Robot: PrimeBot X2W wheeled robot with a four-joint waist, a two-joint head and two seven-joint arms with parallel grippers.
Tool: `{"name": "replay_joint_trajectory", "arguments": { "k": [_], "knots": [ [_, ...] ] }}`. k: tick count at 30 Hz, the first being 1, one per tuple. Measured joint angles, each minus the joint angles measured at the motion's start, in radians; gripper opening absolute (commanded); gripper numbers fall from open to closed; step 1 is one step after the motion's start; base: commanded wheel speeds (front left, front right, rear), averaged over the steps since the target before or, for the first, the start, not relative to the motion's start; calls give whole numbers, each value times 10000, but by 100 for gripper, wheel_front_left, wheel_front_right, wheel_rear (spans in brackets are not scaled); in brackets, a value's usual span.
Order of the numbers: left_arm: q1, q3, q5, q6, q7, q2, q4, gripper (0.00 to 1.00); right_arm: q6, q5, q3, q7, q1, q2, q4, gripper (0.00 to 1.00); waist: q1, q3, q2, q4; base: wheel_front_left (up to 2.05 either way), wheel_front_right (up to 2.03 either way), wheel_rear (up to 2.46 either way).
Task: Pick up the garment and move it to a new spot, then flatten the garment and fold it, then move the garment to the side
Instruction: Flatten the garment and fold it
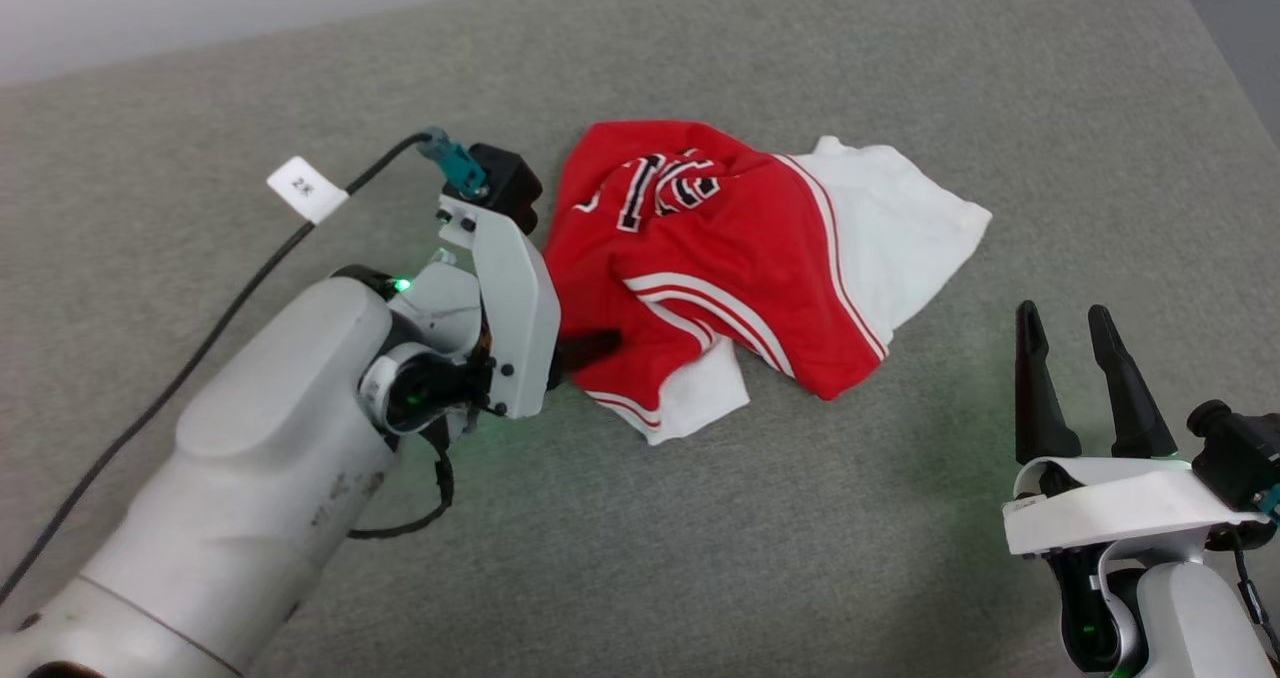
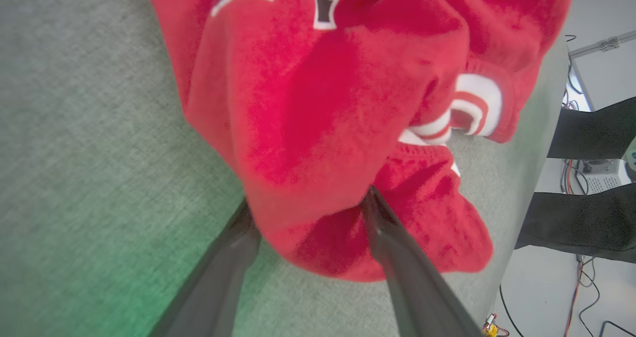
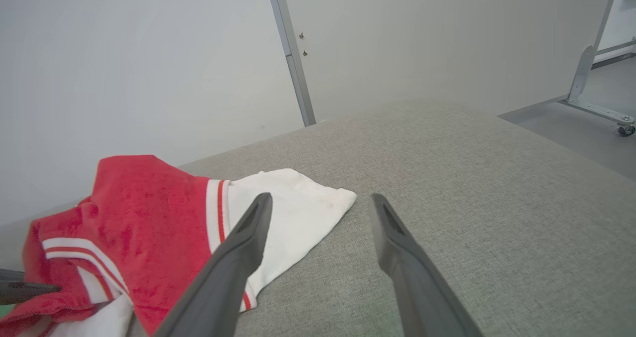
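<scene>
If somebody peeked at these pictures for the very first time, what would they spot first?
The crumpled red and white shirt jumps out, lying in the middle of the grey cloth surface. Next comes the left gripper at the shirt's left edge, its jaws open with red cloth between them. The right gripper sits open at the lower right, apart from the shirt.

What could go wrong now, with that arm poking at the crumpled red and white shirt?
1. The open left hand straddles a thick bulge at the edge of the crumpled red jersey shirt with white sleeves; closing may catch several layers, so it could lift bunched.
2. The open right hand sits apart from the shirt, so a one-handed lift might leave it twisted and harder to flatten.
</scene>
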Motion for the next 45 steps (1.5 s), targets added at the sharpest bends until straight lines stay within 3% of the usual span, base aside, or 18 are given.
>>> {"name": "replay_joint_trajectory", "arguments": {
  "k": [1, 2, 3, 9, 14, 17, 20, 26, 27, 29, 30, 34, 38, 45],
  "knots": [
    [-7, -69, -96, 0, 33, 8, 52, 50, 0, 12, 0, 0, -14, 0, 2, 100, 0, 68, 0, -73, 0, 0, 0],
    [-33, -109, -194, 0, 17, 35, 73, 11, 0, 21, -2, 0, -14, 0, 10, 100, 0, 128, 0, -143, 0, 0, 0],
    [-113, -167, -244, 0, -38, 84, 98, 0, 0, 25, -8, 0, -15, 0, 13, 100, 0, 182, 0, -201, 0, 0, 0],
    [-1110, -938, 702, -4, -543, 1026, 173, 0, 0, 113, -4, 0, -50, 0, 46, 100, 0, 276, 0, -384, 0, 0, 0],
    [-2520, -1870, 2468, -2, -1304, 1572, 36, 0, 0, 274, 96, 0, -70, 8, 46, 100, 0, 213, 0, -423, 0, 0, 0],
    [-3126, -2441, 3367, -2, -1822, 1235, -276, 0, 0, 359, 138, 0, -67, 4, 46, 100, 0, 212, 0, -451, 0, 0, 0],
    [-3273, -3035, 3730, -2, -2144, 483, -594, 0, 0, 412, 192, 0, -69, 6, 36, 100, 0, 260, 0, -480, 0, 0, 0],
    [-2693, -4293, 3195, -4, -2405, -690, -721, 0, 0, 596, 351, 0, -221, 10, 23, 100, 0, 441, 0, -628, 0, 0, 0],
    [-2638, -4401, 3127, -2, -2460, -761, -640, 16, 0, 627, 366, 0, -245, 10, 13, 100, 0, 475, 0, -663, 0, 0, 0],
    [-2661, -4498, 3103, -4, -2792, -811, -529, 57, 0, 658, 376, 0, -263, 8, 17, 100, 0, 543, 0, -734, 0, 0, 0],
    [-2684, -4498, 3020, -2, -2970, -805, -422, 98, 0, 681, 370, 0, -267, 8, 17, 100, 0, 571, 0, -763, 0, 0, 0],
    [-2906, -4543, 2627, -2, -3283, -608, -255, 100, 0, 694, 261, 0, -237, 8, 31, 100, 0, 572, 0, -765, 0, 0, 0],
    [-3255, -4452, 2075, -2, -3289, 71, -295, 100, 0, 694, 265, 0, -151, 8, 121, 100, 0, 376, 0, -566, 0, 0, 0],
    [-3275, -4516, 1162, -2, -2274, 1179, -364, 100, 0, 658, 378, 0, -149, 10, 144, 100, 0, 74, 0, -337, 0, 0, 0]
  ]
}}
